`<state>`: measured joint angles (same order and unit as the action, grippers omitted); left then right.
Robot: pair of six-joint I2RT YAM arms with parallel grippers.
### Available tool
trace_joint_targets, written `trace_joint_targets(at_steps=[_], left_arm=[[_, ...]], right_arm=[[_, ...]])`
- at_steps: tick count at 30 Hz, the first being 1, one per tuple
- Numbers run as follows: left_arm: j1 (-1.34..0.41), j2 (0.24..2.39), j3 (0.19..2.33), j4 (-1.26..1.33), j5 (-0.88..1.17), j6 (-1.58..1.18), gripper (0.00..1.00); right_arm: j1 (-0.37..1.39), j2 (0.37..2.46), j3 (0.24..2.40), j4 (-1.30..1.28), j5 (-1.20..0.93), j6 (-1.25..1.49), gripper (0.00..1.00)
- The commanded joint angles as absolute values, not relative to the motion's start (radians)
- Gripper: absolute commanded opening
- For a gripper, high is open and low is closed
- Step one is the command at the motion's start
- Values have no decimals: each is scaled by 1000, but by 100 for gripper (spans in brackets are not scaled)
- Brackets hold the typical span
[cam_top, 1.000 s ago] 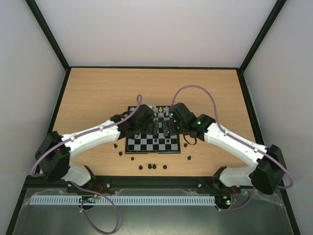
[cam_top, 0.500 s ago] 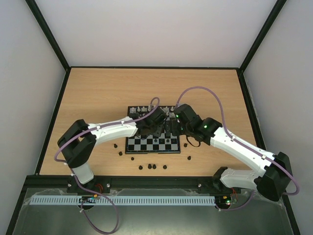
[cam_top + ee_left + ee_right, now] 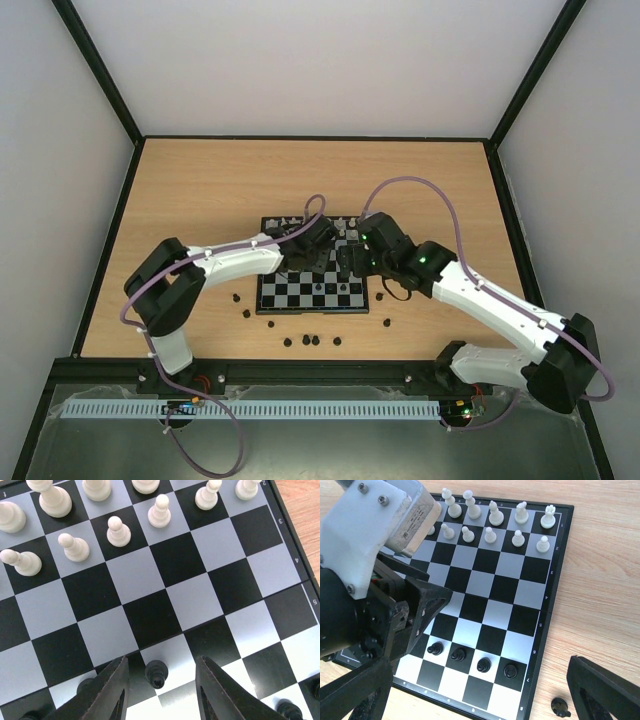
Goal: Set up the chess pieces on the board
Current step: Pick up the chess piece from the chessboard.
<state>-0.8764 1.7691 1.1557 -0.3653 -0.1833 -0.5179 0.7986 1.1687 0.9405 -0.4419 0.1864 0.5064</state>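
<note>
Straddles a black pawn [image 3: 156,673] on the chessboard [image 3: 150,575] with the left gripper [image 3: 161,662], jaws parted, not touching. Poises the right gripper [image 3: 480,666] wide open, empty, above the board.

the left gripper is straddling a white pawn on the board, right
Not quite: the pawn straddled by the left gripper is black, not white. The left wrist view shows it standing on the board with a gap on either side.

Rank digits 3, 4 and 5 are showing along the board [image 3: 292,550] frame; a sticker [image 3: 415,522] is carrying print too small to read.
</note>
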Motion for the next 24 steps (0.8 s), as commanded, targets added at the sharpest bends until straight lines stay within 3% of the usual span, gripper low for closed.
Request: trace_joint_targets(at_steps=[1,17,24], left_arm=[[-859,1798,1141,-339,-160,-502,39],[-837,1842,1116,-306,-112,-496,28],[-836,1841,1109,-309,-106,-499,17]], right_arm=[[795,1126,935,-432,210,514,96],[794,1142,932,-435,210,514,95],[794,1153,931,-431,206,513,95]])
